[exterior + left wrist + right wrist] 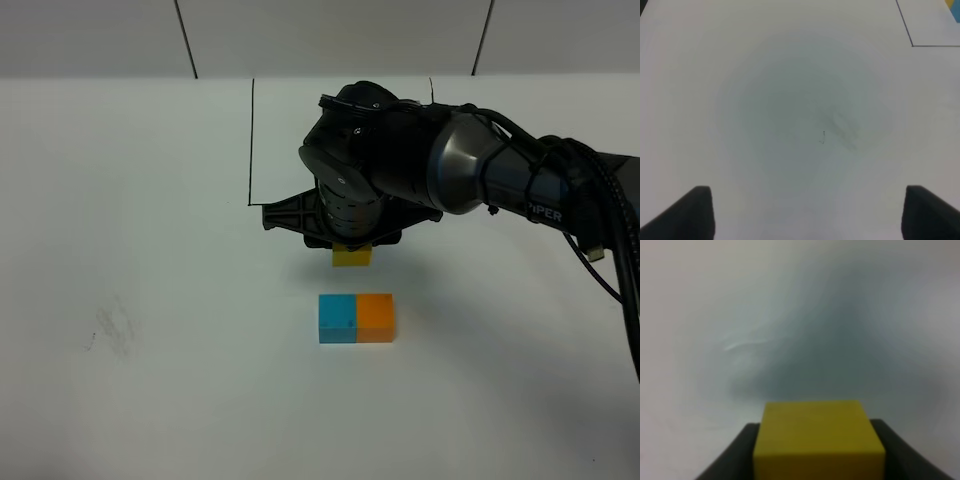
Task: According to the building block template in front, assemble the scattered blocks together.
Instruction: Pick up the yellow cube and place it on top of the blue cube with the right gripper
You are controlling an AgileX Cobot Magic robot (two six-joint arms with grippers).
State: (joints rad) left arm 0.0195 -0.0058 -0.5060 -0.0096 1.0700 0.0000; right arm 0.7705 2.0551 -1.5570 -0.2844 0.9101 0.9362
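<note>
Scattered blocks are lying on the white table (150,400): the sky-blue cube (337,318) and the orange cube (376,317) are sitting side by side, touching. Just behind them, the right gripper (352,246) is pinching the yellow cube (351,256) between its jaws. The left gripper (805,210) is hanging over bare table with its jaws spread apart. The template's black frame (250,140) is showing partly behind the right arm.
</note>
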